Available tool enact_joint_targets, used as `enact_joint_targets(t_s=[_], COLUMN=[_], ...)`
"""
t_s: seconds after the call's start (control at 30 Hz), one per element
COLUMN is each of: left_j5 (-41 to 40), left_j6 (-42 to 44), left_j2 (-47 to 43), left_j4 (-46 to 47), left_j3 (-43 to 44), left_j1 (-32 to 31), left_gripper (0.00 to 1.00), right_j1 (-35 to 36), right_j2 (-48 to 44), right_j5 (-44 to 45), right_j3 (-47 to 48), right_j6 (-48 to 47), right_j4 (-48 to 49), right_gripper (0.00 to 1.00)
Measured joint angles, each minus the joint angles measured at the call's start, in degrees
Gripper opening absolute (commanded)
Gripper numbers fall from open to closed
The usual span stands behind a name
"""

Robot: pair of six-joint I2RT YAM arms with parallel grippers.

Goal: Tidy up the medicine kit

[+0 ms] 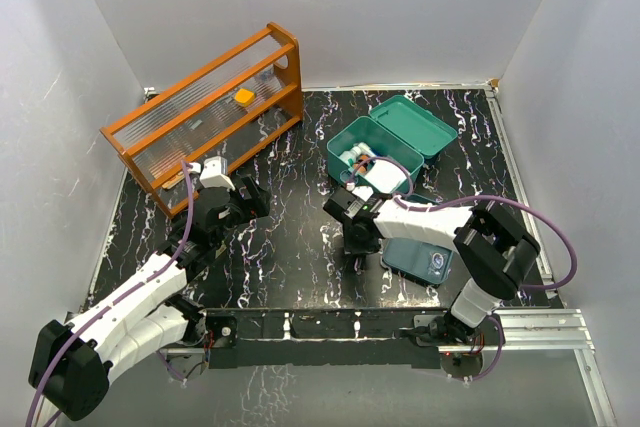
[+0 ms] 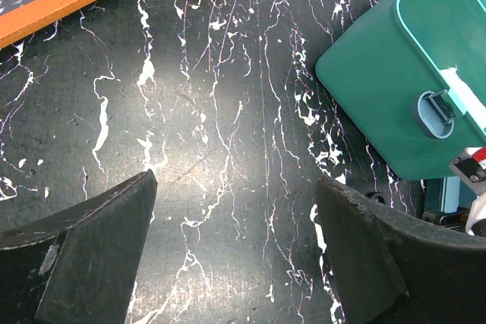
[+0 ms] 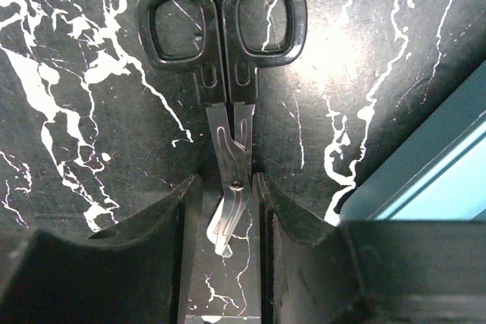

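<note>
The medicine kit (image 1: 352, 147), a teal box, stands open at the back right with its lid (image 1: 418, 123) laid back and several small items inside. Its teal wall and latch show in the left wrist view (image 2: 387, 89). Black-handled scissors (image 3: 228, 43) lie flat on the marble table. My right gripper (image 3: 228, 187) is low over them, and in the top view (image 1: 358, 245) it is in front of the kit. Its jaws straddle the blades at the pivot. The right finger touches the blades and a thin gap shows on the left. My left gripper (image 2: 235, 240) is open and empty above bare table, and the top view (image 1: 248, 199) shows it left of the kit.
An orange wooden rack (image 1: 205, 112) with clear panels stands at the back left; its edge shows in the left wrist view (image 2: 68, 5). A darker blue-grey tray (image 1: 420, 259) lies near the front right, beside my right arm; its edge shows in the right wrist view (image 3: 433, 165). White walls surround the table.
</note>
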Motion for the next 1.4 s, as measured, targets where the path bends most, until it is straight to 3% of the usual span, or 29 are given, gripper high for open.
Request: enact_joint_targets(t_s=[0.1,0.3,0.57,0.97,1.4], left_j5=[0.00,0.00,0.02,0.07,0.28], left_j6=[0.00,0.00,0.00,0.00,-0.02], left_j2=[0.00,-0.07,-0.11,-0.11,-0.11], left_j4=[0.00,0.00,0.00,0.00,0.02], left_j3=[-0.02,-0.02,-0.02,-0.02,-0.02], left_j1=[0.00,0.00,0.00,0.00,0.00], left_gripper=[0.85,0.85,0.85,0.85,0.85], right_j1=[0.09,0.07,0.07,0.02,0.02], right_j2=[0.00,0.04,-1.05,-7.50,-16.55], right_j5=[0.57,0.76,1.20,2.12,5.16], right_j3=[0.00,-0.04,-0.92,-3.89,-4.90], right_j6=[1.60,3.32,4.39,4.31,7.78], right_j4=[-0.50,-0.66,-0.13,-0.57,-7.48], right_gripper=[0.26,0.09,0.00,0.00,0.00])
